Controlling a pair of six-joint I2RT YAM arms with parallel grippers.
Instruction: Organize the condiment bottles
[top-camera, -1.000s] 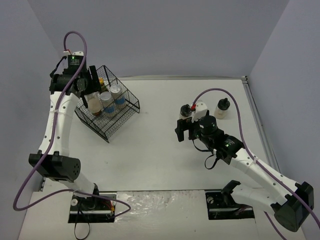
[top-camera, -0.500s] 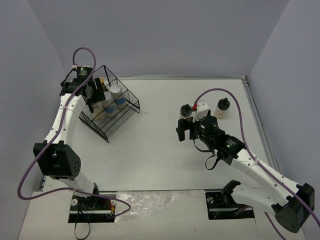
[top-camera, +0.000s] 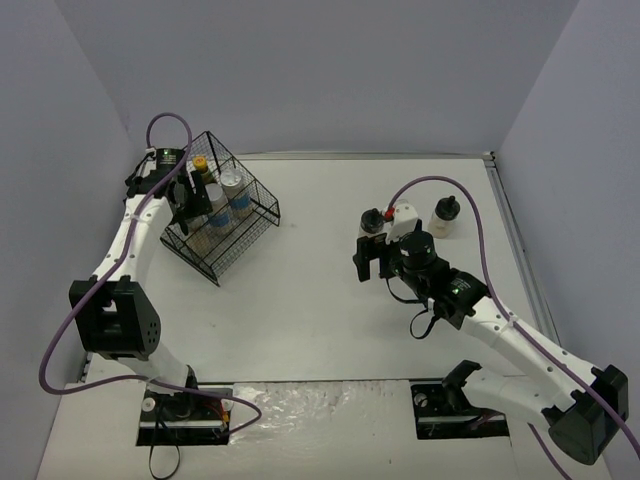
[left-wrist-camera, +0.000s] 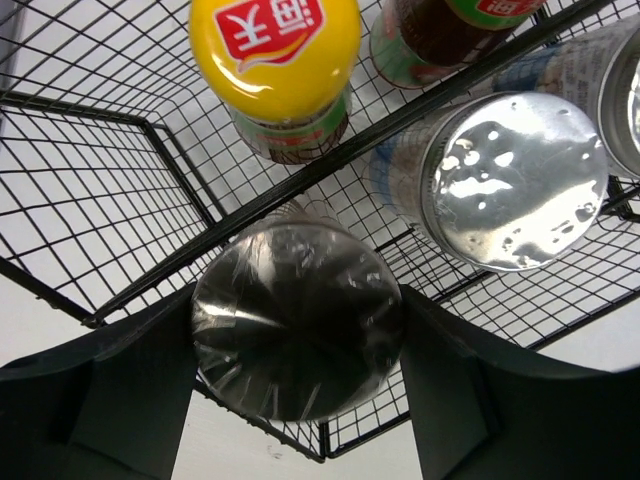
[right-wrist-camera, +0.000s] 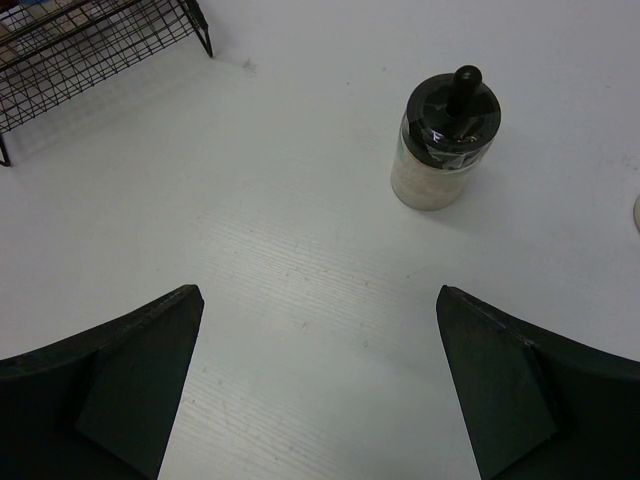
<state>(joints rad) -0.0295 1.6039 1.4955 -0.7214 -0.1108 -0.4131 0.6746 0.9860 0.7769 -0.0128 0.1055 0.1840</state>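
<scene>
My left gripper (top-camera: 189, 202) is opening around a jar with a shiny plastic-wrapped lid (left-wrist-camera: 297, 318) at the near edge of the black wire basket (top-camera: 250, 225). Inside the basket stand a yellow-capped sauce bottle (left-wrist-camera: 275, 55), a second dark red sauce bottle (left-wrist-camera: 450, 25) and two silver-lidded jars (left-wrist-camera: 510, 180). My right gripper (top-camera: 371, 257) is open and empty above the table. A pale black-capped shaker (right-wrist-camera: 447, 140) stands just beyond it. A second shaker (top-camera: 445, 215) stands further right.
The basket is tilted up on the back left of the white table (top-camera: 310, 300); its corner shows in the right wrist view (right-wrist-camera: 90, 40). Grey walls close in at the back and both sides.
My left arm has swung in over the basket and come lower, with the jar now between its opening fingers. The right arm has hardly moved.
</scene>
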